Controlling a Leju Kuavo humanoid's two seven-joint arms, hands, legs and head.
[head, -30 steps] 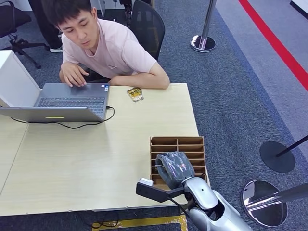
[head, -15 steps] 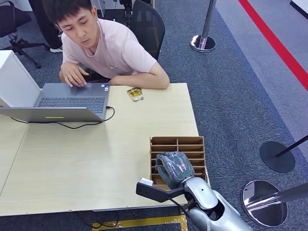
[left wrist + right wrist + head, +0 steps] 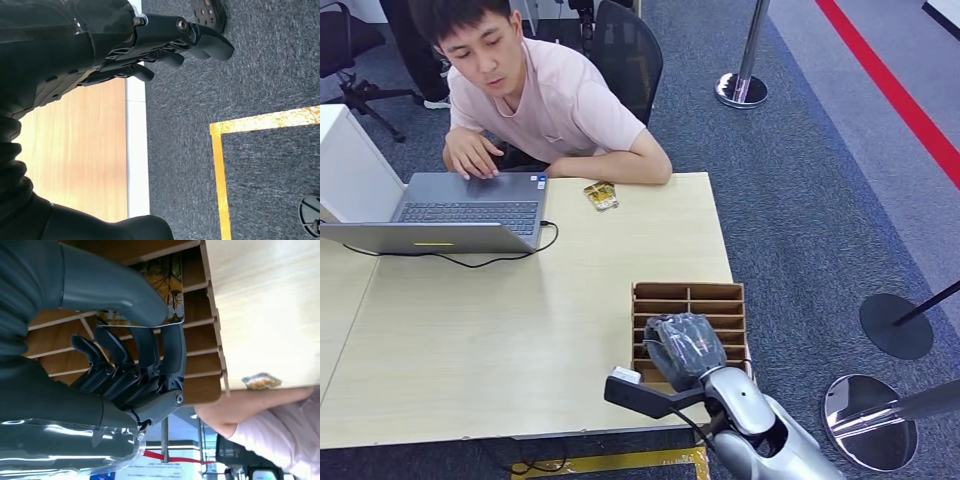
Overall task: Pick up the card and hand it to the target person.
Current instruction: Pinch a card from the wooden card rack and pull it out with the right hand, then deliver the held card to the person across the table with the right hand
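Careful: your right hand (image 3: pixel 124 367) has the card (image 3: pixel 166 285) only lightly pinched over the cardboard organizer (image 3: pixel 690 300).
Thumb lies on the card's printed face and fingers behind it, so a quick lift could, I judge, snag it on a divider or let it slide back into its slot. From the head view the hand sits at 5 o'clock on the table (image 3: pixel 509 320), palm down; the person (image 3: pixel 546 100) waits at 12. Your left hand (image 3: pixel 158 45) hangs beside the table, fingers loosely extended, holding nothing.

Right hand (image 3: pixel 151 355) pinching card (image 3: pixel 166 290), thumb against fingers; left hand (image 3: pixel 158 45) hanging, fingers extended.
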